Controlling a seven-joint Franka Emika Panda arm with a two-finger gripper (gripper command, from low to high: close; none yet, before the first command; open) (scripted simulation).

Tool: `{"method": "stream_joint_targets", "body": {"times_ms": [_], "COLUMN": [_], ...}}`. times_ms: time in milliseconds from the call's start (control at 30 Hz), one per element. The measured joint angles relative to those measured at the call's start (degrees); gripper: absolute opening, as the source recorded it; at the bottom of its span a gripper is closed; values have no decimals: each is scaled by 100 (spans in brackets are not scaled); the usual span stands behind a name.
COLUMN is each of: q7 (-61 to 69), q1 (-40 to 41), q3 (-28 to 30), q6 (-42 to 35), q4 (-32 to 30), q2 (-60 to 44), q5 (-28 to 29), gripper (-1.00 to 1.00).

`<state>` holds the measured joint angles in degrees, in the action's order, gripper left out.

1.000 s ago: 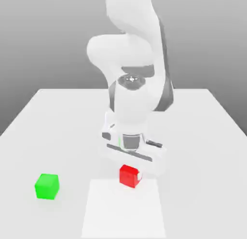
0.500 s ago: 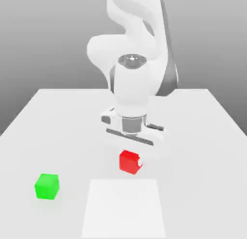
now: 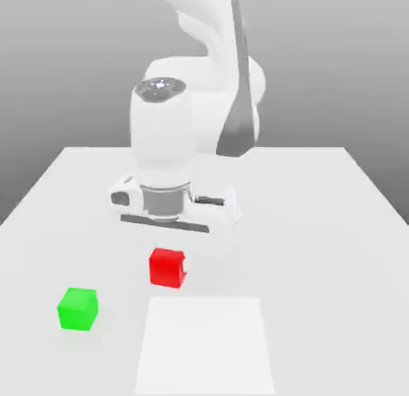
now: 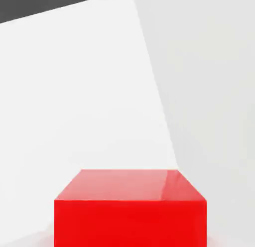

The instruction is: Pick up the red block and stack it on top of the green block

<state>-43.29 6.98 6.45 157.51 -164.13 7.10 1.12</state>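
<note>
The red block (image 3: 167, 267) hangs under the hand, above the white table (image 3: 319, 219), with my gripper (image 3: 169, 265) shut on it. A white fingertip (image 3: 186, 267) peeks out at the block's side on the exterior view's right. In the hand view the red block (image 4: 129, 211) sits close up between the fingers. The green block (image 3: 78, 308) rests on the table, lower and toward the exterior view's left of the red one, apart from it.
A brighter white square patch (image 3: 206, 345) lies on the table near its front edge, to the exterior view's right of the green block; it also appears in the hand view (image 4: 84, 91). The arm's bulky white body (image 3: 192, 107) rises behind the hand.
The hand rose off the table with the red block, then carried it toward the exterior view's left, nearer the green block. The green block stayed put.
</note>
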Motion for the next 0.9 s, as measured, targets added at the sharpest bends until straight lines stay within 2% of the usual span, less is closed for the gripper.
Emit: {"method": "stream_joint_targets", "body": {"times_ms": [533,900], "q7": [3881,4384], "q1": [748,616], "q3": [1192,1227], "q6": [-557,-281], "q4": [863,1043], "q2": [-339,-742], "q5": [116,-313], "gripper": [-100,-100]}}
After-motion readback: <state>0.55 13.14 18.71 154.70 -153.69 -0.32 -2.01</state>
